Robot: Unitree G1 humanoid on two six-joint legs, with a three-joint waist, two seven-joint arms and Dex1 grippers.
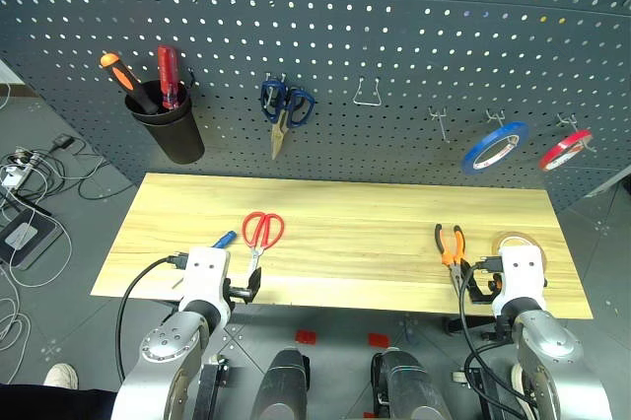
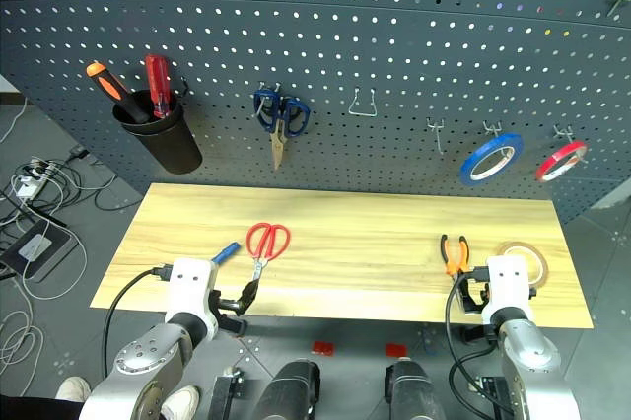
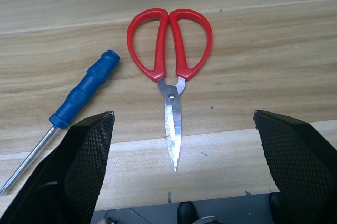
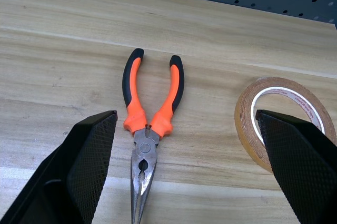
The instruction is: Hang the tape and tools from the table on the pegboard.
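Both grippers spread wide and holding nothing, at the near edge of the table (image 1: 345, 287): left gripper (image 3: 179, 182) over the red scissors (image 3: 169, 77), right gripper (image 4: 184, 182) over the pliers (image 4: 149, 134). Blue screwdriver (image 3: 79, 98) lies just left of the scissors. Tape (image 4: 284, 119) lies flat just right of the pliers, near the table's right end. Far side: pegboard (image 1: 394, 35) with blue scissors (image 1: 284, 109), black cup (image 1: 175, 129), blue roll (image 1: 495, 147), red roll (image 1: 565, 149).
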